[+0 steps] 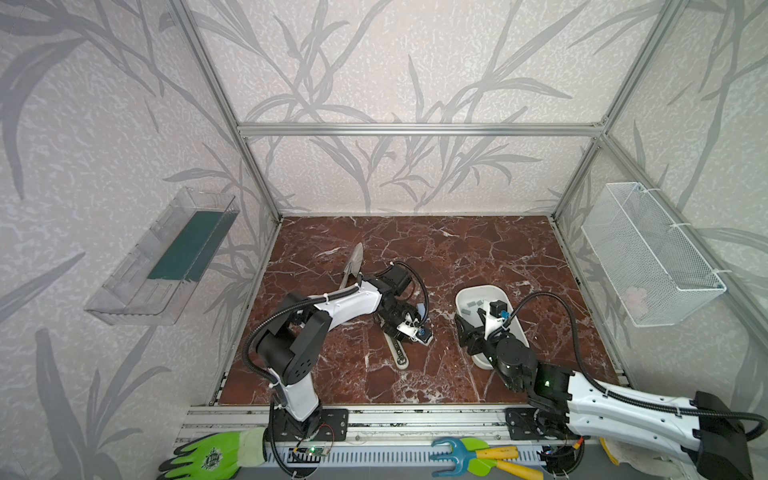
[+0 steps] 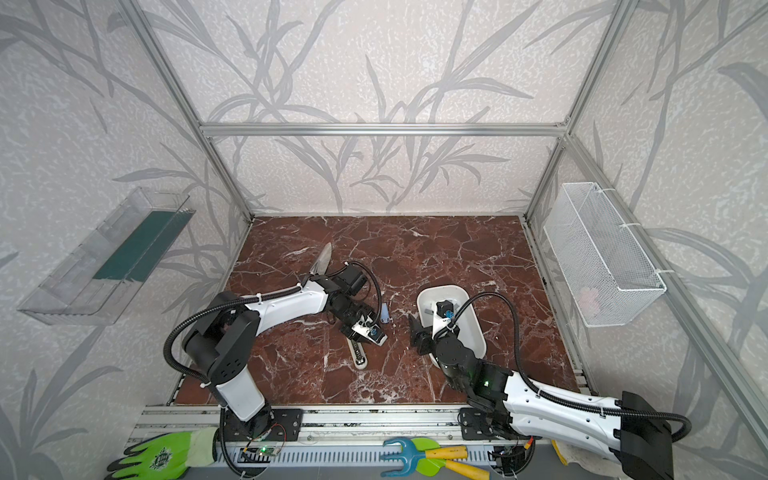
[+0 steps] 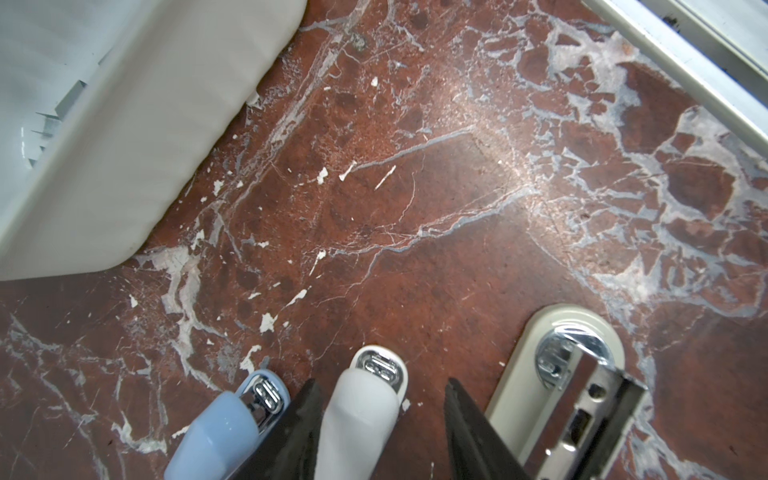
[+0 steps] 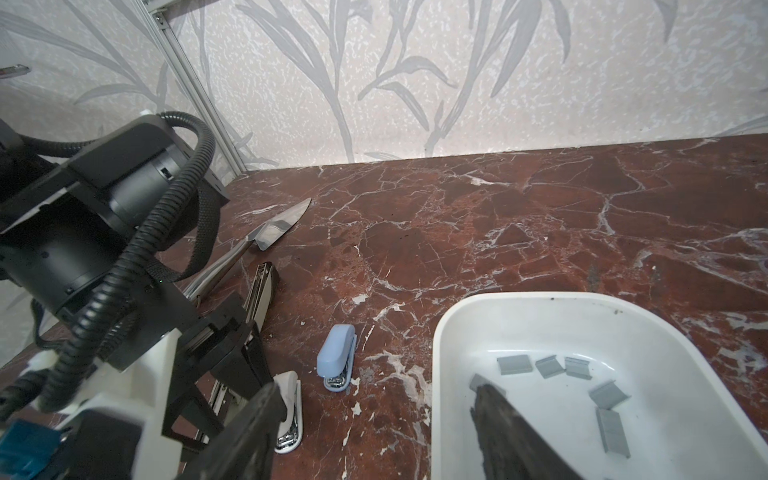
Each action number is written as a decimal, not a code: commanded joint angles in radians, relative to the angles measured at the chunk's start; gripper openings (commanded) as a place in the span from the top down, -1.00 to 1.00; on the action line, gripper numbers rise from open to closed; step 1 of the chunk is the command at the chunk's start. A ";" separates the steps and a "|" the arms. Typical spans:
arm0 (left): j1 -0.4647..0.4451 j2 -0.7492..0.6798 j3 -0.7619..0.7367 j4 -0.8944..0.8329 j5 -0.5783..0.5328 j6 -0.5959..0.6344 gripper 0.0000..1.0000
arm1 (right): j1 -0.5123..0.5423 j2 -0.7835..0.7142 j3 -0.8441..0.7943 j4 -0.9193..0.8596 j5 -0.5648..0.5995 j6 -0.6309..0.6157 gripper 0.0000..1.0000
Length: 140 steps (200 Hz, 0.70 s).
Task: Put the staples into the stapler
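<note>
Right wrist view — staples [image 4: 606, 395] in tray [image 4: 441, 340], beside one fingertip [image 4: 492, 401].

A: Both alike?
B: Yes. Left arm [image 1: 353, 301] and right arm [image 1: 623, 405]: white shells, round black joints, ribbed black hoses [image 1: 539, 293].
A: And the tips?
B: Left gripper [image 3: 380, 384] and right gripper [image 4: 374, 395] are black wedges. A green light [image 1: 547, 382] shows on the right arm.
</note>
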 commanded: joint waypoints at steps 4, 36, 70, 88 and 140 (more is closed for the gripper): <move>-0.004 0.025 0.022 -0.004 -0.003 0.003 -0.01 | -0.005 0.005 0.000 0.025 -0.015 0.007 -0.47; -0.007 0.070 0.062 -0.030 -0.020 0.010 -0.03 | -0.005 0.012 0.007 0.020 -0.019 0.008 -0.47; -0.007 0.090 0.074 -0.063 -0.041 0.036 0.03 | -0.007 -0.017 -0.003 0.012 -0.010 0.005 -0.48; -0.007 0.094 0.077 -0.062 -0.036 0.032 0.09 | -0.008 -0.033 -0.012 0.013 -0.007 0.002 -0.49; -0.011 0.114 0.078 -0.068 -0.056 0.038 0.09 | -0.010 -0.056 -0.021 0.010 -0.014 0.007 -0.49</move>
